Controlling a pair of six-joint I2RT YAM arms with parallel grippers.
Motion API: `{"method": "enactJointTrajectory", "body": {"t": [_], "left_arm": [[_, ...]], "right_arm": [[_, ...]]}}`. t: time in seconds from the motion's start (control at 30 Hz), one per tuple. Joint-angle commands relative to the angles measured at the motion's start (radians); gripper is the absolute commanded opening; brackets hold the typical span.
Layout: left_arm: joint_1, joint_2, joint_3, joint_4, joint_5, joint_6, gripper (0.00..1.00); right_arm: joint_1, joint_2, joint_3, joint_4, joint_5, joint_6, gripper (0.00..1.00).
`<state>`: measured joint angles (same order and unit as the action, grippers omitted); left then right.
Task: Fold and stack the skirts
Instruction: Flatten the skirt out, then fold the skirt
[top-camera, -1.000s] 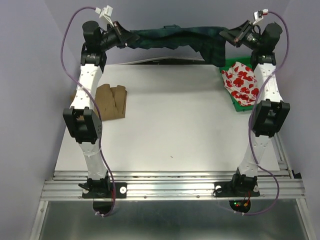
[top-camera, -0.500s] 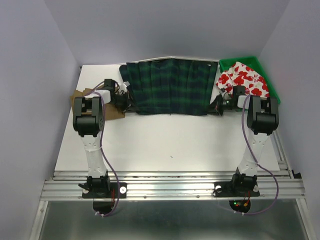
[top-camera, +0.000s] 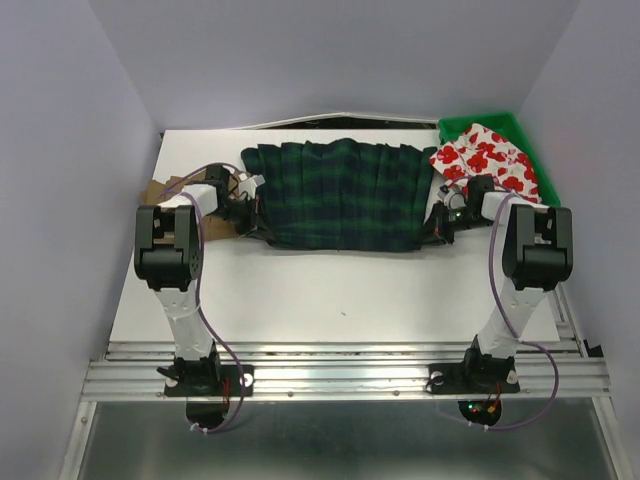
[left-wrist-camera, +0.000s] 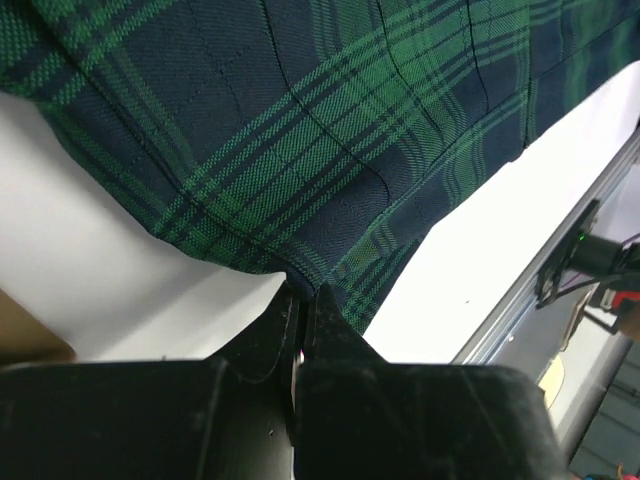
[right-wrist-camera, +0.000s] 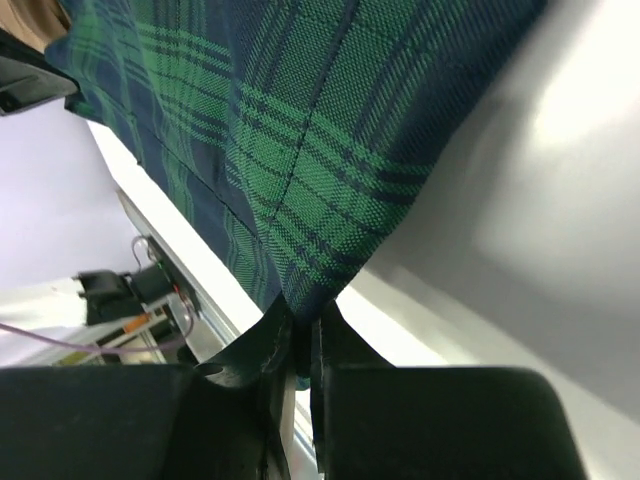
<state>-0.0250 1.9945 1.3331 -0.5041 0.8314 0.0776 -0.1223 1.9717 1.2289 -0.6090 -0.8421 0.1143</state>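
White tabletop (top-camera: 330, 290) fills the middle of the overhead view, between lilac walls. At its left edge the tan-brown skirt (top-camera: 157, 190) lies partly hidden under the left arm, apparently set aside. Beside it, the left gripper (left-wrist-camera: 300, 303) is clenched on the lower-left corner of the plaid skirt (top-camera: 340, 195). The right gripper (right-wrist-camera: 298, 325) pinches the lower-right corner, so the cloth lies spread flat in the upper centre, probably ready for a fold. At upper right, the flowered skirt (top-camera: 487, 160) waits over the green bin (top-camera: 455, 128).
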Motion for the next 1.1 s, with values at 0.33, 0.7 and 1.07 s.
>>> {"method": "enactJointTrajectory", "body": {"t": [0.33,0.7,1.07], "left_arm": [[-0.010,-0.324,-0.065,-0.160,-0.352,0.197,0.57],[-0.143,-0.376,0.135,-0.091,-0.433,0.162,0.66],[-0.265,-0.150,0.113,0.027,-0.365,0.036,0.53]], "right_arm": [[0.110,-0.345,-0.063,-0.350,0.169,-0.447,0.86],[0.119,-0.127,0.342,-0.189,0.219,-0.461,0.64],[0.161,0.128,0.385,-0.020,0.353,-0.562,0.40]]}}
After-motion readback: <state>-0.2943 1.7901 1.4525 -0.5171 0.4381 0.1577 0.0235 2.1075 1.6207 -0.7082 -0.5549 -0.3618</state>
